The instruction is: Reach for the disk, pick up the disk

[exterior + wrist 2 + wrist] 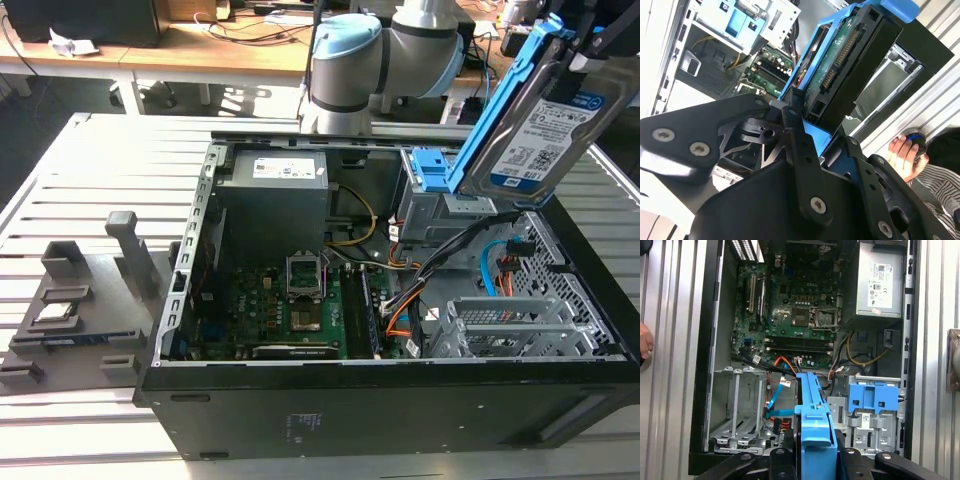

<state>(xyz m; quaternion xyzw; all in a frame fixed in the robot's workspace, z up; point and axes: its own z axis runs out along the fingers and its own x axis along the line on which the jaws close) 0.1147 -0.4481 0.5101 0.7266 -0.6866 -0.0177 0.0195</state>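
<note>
Slatted metal table, pale grey, with desks and cables in the background at the upper edge of the exterior view.

Computer case: black tower lying on its side, panel off, centre of the exterior view. Inside: green circuit board lower centre, grey power supply above it, bare drive cage at lower right.

Disk: silver drive with a white-and-blue label, framed in a blue bracket. Upper right of the exterior view, tilted, lifted clear above the case opening. In the first wrist view the bracket's edge stands at lower centre, over the open case.

Gripper: black fingers clamped on the end of the blue bracket, centre of the second wrist view; the drive's connector edge shows just beyond them.

Blue latch: empty, on the bay inside the case, below and beside the raised disk.

Grey fixture block: lower left of the exterior view, on the table, right beside the case.

Person's hand: right edge of the second wrist view, holding a dark round object off to the side of the case.

Step, by judgement: reach done, pick-up effectively achieved, the disk hanging in the grip. Any further move calls for a firm hold on the bracket and clearance from the case rim and orange cables.
</note>
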